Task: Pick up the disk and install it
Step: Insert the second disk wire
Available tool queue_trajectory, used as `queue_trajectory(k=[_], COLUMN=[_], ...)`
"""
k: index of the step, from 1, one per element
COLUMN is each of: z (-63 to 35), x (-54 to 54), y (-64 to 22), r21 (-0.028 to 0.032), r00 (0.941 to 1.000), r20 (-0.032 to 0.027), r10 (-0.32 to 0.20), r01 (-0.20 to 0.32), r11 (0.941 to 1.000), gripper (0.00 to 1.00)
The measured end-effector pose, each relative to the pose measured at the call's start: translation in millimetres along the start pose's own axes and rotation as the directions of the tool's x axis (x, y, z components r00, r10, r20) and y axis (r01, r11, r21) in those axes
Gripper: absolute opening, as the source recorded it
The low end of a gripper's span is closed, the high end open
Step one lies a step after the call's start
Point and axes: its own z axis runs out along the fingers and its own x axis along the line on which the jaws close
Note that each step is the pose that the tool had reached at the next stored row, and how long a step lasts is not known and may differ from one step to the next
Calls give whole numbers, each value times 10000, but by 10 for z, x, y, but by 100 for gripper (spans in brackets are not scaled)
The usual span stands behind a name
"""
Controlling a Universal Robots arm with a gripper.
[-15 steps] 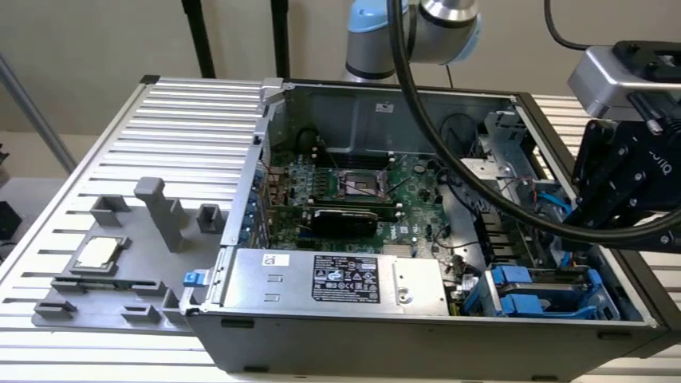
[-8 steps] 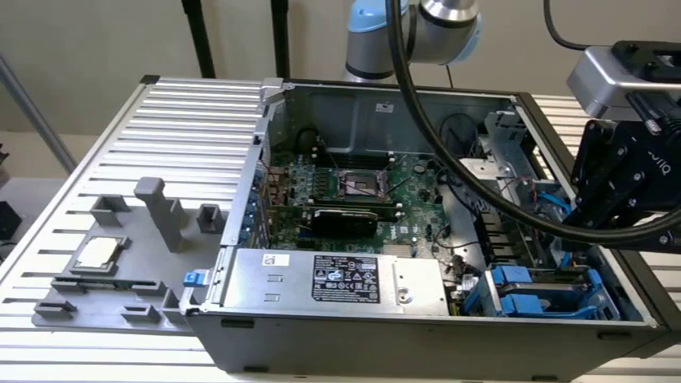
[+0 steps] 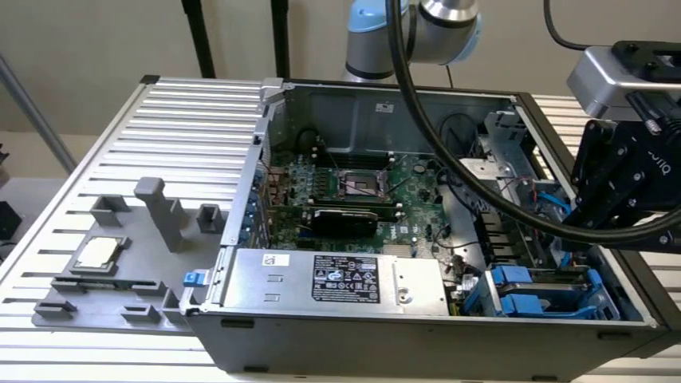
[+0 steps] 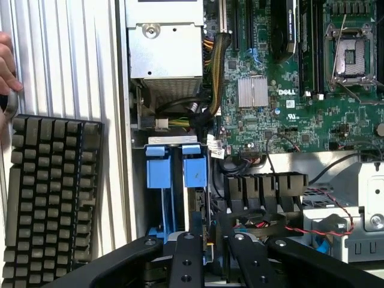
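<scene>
Exterior view: our gripper (image 3: 627,207) hovers over the blue drive cage (image 3: 543,291). Wrist view: the disk (image 4: 177,174) seems seated there; the fingers are open. Next calls for confirming it's latched.

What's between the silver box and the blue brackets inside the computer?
Black and yellow cables with a white plug lie between the silver box and the blue brackets, seen in the wrist view.

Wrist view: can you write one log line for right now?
gripper above drive cage | two blue carriers in cage | chip on tray, exterior view's left
</scene>
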Motion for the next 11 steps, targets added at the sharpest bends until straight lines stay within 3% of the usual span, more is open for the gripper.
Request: queue_trajectory(k=[7, 11], z=[11, 49], x=[-65, -81], y=[-13, -20], r21=[2, 10], r00=[10000, 9999], r20=[-30, -131], r10=[1, 2], r01=[-1, -2], r11=[10000, 10000], gripper=[100, 100])
